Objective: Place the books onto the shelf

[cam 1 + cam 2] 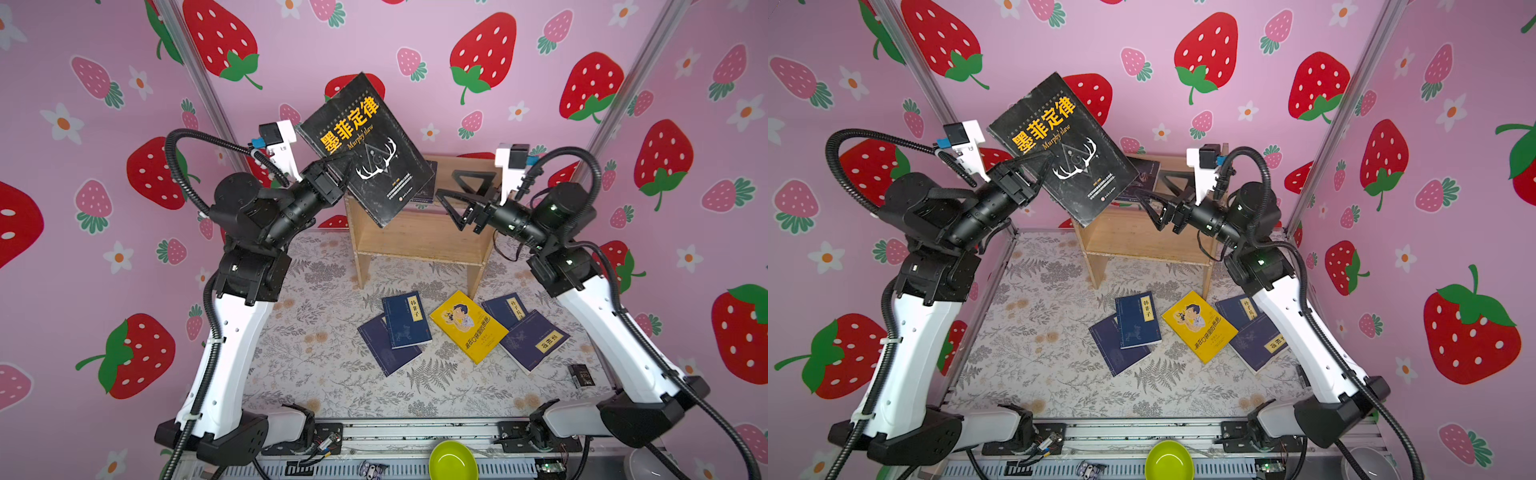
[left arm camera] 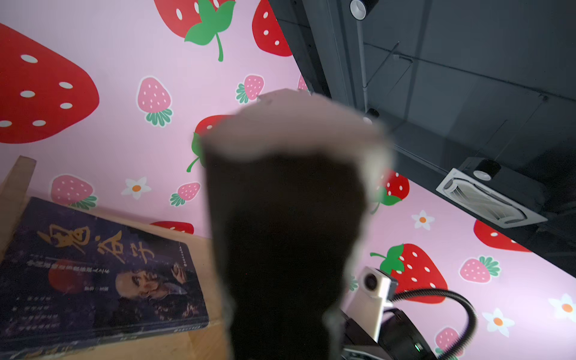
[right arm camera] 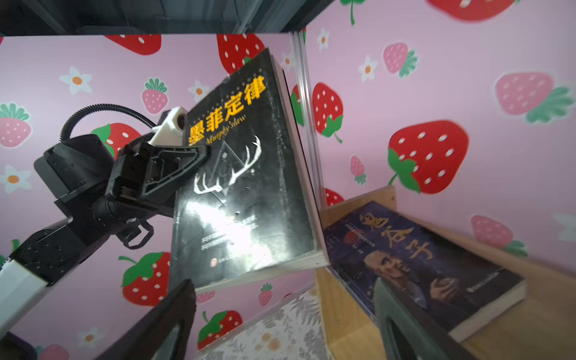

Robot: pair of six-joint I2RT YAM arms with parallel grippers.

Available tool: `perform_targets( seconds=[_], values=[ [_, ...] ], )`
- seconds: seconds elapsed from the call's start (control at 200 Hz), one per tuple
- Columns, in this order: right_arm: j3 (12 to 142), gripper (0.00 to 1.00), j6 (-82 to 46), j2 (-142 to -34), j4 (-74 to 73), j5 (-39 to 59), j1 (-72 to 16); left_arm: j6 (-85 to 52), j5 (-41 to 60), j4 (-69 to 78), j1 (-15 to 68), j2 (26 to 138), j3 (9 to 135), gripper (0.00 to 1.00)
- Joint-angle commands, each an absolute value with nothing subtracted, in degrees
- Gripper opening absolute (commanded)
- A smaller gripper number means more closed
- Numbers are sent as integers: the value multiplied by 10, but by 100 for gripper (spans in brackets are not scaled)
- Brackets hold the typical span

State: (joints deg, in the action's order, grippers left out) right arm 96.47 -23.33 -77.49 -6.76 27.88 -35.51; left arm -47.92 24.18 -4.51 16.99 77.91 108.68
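Both fingers of your left gripper (image 1: 347, 160) clamp the black antler book (image 1: 374, 137) by one long edge. Only the front finger shows, and the rear one probably sits behind the cover. You hold that book tilted in the air, above the shelf (image 1: 415, 239) at its left panel. Your right gripper (image 1: 448, 183) has its jaws spread wide with nothing between them, just in front of the shelf's upper tier. On that tier the purple portrait book (image 3: 420, 258) lies flat. Your yellow book (image 1: 467, 326) and four navy books (image 1: 405, 320) lie on the table (image 1: 324, 374) before the shelf.
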Motion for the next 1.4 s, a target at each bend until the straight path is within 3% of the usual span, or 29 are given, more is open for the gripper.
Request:
perform_targets(
  seconds=[0.0, 0.15, 0.495, 1.396],
  values=[
    [941, 90, -149, -741, -109, 146, -359, -492, 109, 15, 209, 828, 1153, 0],
    [949, 87, -137, -767, -137, 117, -359, -498, -38, 46, 268, 892, 1177, 0],
    [960, 83, -181, -848, -179, 30, -359, -550, -153, 53, 306, 990, 1211, 0],
    [1033, 78, -262, -968, -102, -3, -372, -615, -171, 31, 312, 971, 1130, 2]
  ],
)
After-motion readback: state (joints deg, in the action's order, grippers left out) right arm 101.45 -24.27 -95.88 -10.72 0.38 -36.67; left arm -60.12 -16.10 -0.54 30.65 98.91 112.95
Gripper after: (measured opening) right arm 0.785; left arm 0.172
